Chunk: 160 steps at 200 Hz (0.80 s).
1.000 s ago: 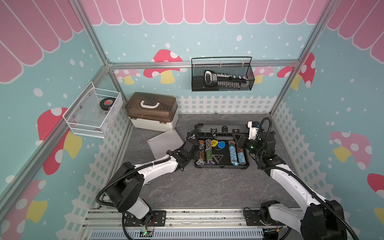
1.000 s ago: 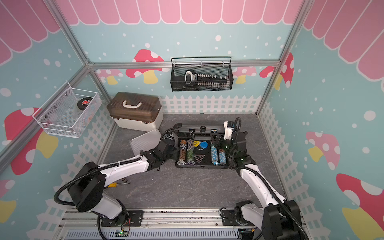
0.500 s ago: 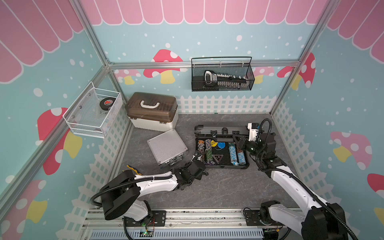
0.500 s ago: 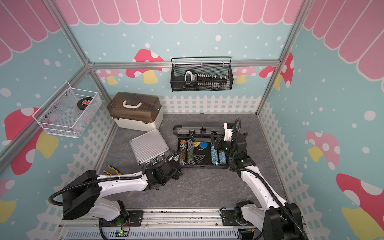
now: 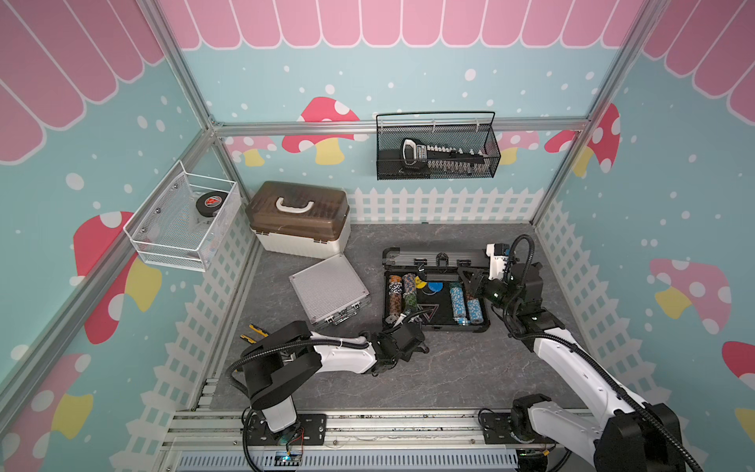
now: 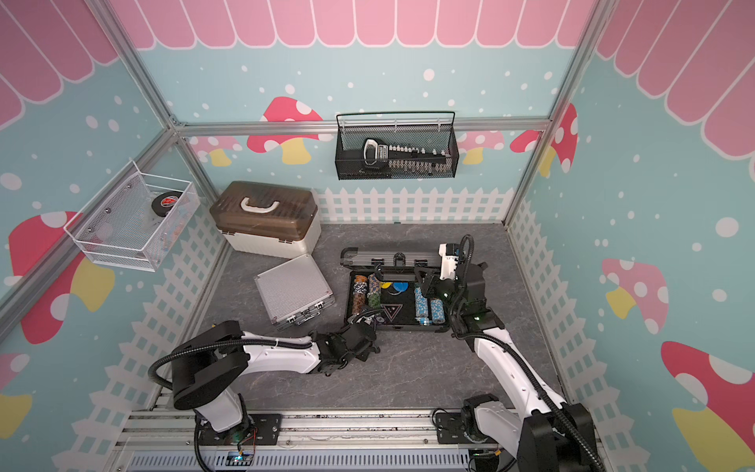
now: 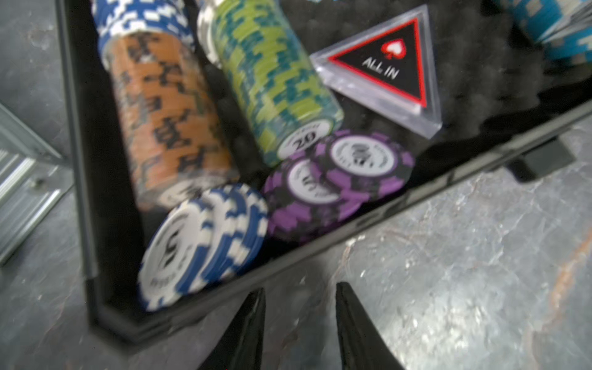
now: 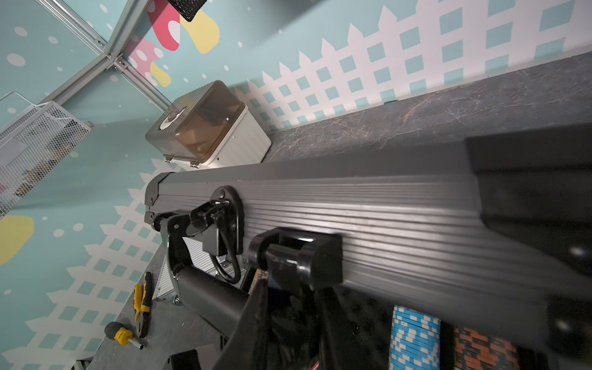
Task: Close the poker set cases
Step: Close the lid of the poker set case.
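The small silver ribbed case [image 5: 329,292] [image 6: 293,291] lies shut left of centre. The larger dark-grey case stands open: its tray [image 5: 486,316] holds rows of chips and its lid [image 5: 433,256] [image 8: 368,205] is upright at the back. My left gripper [image 5: 408,327] [image 7: 299,291] is open with only floor between its fingers, just outside the tray's front wall [image 7: 320,253] near the left corner. My right gripper [image 5: 470,278] [image 8: 291,307] is at the lid's free edge, fingers a little apart under a black latch [image 8: 298,256]. It is too dark between them to see a grip.
A white box with a brown lid [image 5: 300,220] stands at the back left. A black wire basket [image 5: 437,151] and a white mesh basket [image 5: 184,220] hang on the walls. Yellow-handled pliers [image 5: 253,331] [image 8: 142,298] and a screwdriver [image 8: 123,334] lie by the left fence.
My left gripper left the dark case's left side, swung toward the front and came down by its front left corner. The silver case now lies flat and shut. The right gripper barely moved.
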Tool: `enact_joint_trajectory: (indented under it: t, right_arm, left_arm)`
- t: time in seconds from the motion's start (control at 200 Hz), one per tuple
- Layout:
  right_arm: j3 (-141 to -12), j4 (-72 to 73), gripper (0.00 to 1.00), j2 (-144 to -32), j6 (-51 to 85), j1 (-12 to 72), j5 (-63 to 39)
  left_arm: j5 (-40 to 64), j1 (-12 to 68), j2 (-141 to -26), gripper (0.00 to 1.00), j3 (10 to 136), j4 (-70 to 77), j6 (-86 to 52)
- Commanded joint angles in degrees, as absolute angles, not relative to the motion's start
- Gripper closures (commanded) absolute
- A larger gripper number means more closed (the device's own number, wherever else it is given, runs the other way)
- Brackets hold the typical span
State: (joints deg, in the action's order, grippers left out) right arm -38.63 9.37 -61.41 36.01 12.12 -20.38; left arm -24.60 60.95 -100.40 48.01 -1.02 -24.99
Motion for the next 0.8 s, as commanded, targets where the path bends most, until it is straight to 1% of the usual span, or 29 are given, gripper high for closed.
enact_joint_trajectory:
  t: [0.0,0.105,0.405,0.595,0.795]
  right_arm:
    - [-37.8,8.6,0.77,-61.0,31.5,12.3,-16.5]
    - [-37.6,7.8,0.78,-60.7,31.0,12.3,-16.1]
    - [-36.4,7.6,0.78,-61.5,29.7,12.4,-15.4]
    - [-35.3,7.7,0.78,-61.5,29.4,12.4,-14.5]
    - [-33.0,8.4,0.78,-61.9,29.8,12.8,-13.7]
  left_arm:
    - [-26.9,59.9,-102.8,0.62,51.4,1.2,-24.0]
    - [-26.6,58.4,-104.6,0.62,53.2,2.1,-23.9]
    - [-21.0,51.8,-107.0,0.63,55.2,6.1,-24.4]
    - [-20.7,51.4,-108.3,0.64,57.8,5.2,-22.5]
    - [-20.2,51.4,-107.1,0.65,57.3,5.8,-22.7]
